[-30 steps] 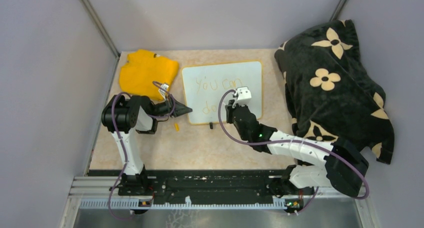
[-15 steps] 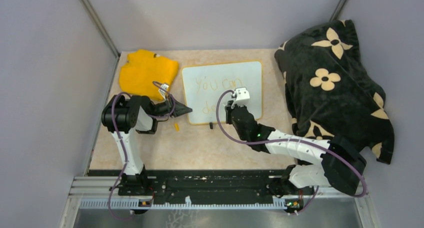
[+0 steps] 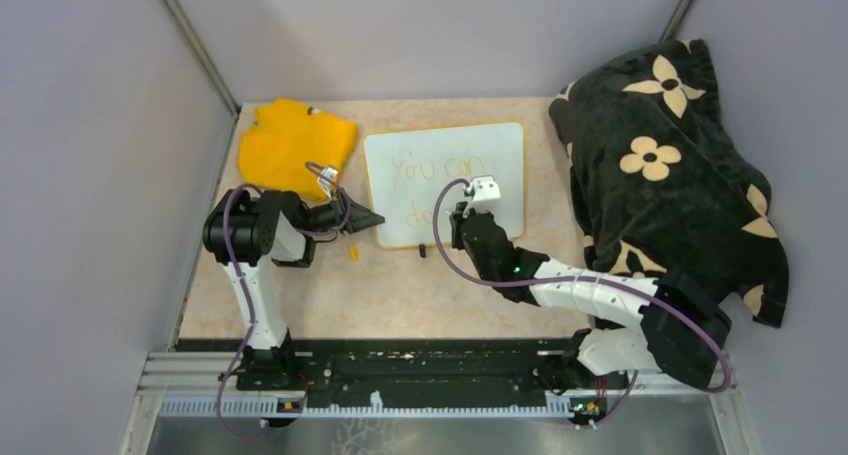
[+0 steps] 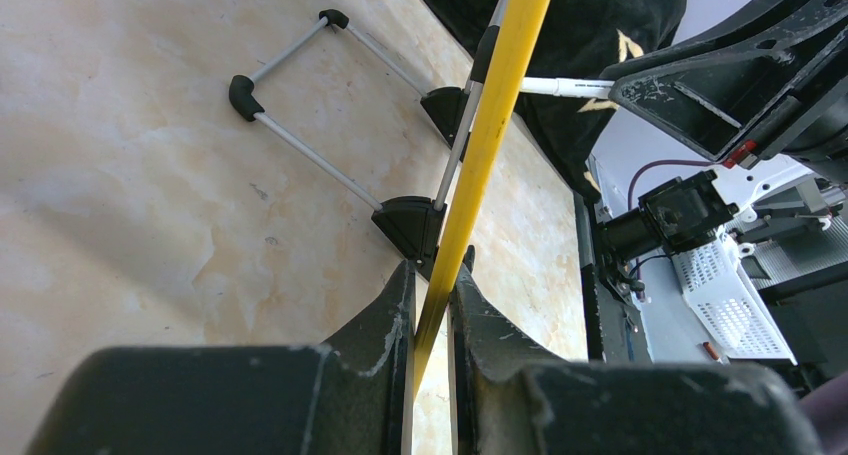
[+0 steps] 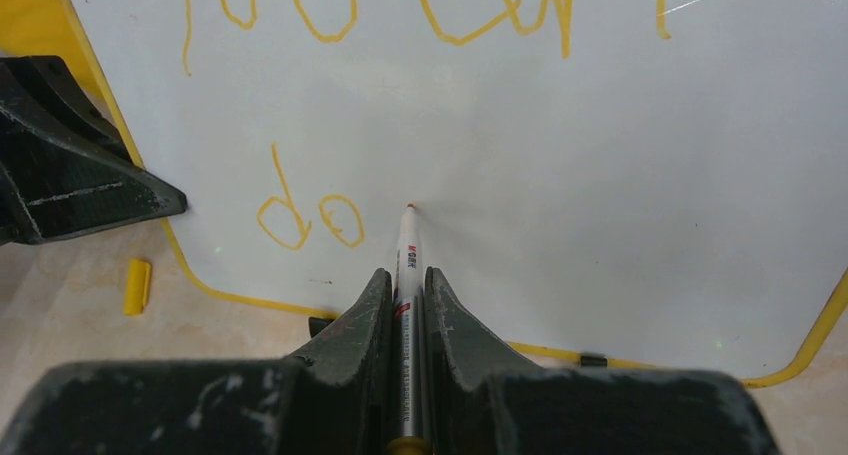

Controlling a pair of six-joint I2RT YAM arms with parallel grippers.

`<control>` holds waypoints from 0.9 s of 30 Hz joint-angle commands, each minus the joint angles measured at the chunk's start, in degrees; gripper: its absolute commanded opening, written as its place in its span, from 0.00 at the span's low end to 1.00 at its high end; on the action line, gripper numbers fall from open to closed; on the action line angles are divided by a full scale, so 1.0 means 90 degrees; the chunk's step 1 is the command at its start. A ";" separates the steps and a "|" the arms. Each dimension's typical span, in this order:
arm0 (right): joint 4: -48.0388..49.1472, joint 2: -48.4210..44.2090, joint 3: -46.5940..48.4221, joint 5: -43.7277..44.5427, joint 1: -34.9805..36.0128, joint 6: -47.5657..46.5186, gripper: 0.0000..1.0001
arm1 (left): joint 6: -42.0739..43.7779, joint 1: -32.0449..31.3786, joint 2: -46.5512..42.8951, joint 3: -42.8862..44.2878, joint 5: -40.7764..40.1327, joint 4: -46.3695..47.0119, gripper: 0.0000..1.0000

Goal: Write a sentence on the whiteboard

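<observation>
Black fingers of the right gripper (image 5: 405, 275) clamp the marker (image 5: 408, 237) lengthwise. Its tip points forward, meeting the whiteboard (image 5: 620, 195) mid-table, just right of "do" in the sentence (image 3: 436, 175). Blank space lies rightward. Farther left, the left gripper (image 4: 432, 285) pinches the board's rim.

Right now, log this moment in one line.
left gripper: shut on whiteboard rim | right gripper: shut on marker | tip: right of "do" | sentence: reads "you can do"
</observation>
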 commanded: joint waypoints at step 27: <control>-0.0197 -0.0668 -0.0409 0.0066 -0.0018 0.0344 0.00 | -0.0068 -0.0014 0.0253 0.0036 -0.0230 0.0969 0.00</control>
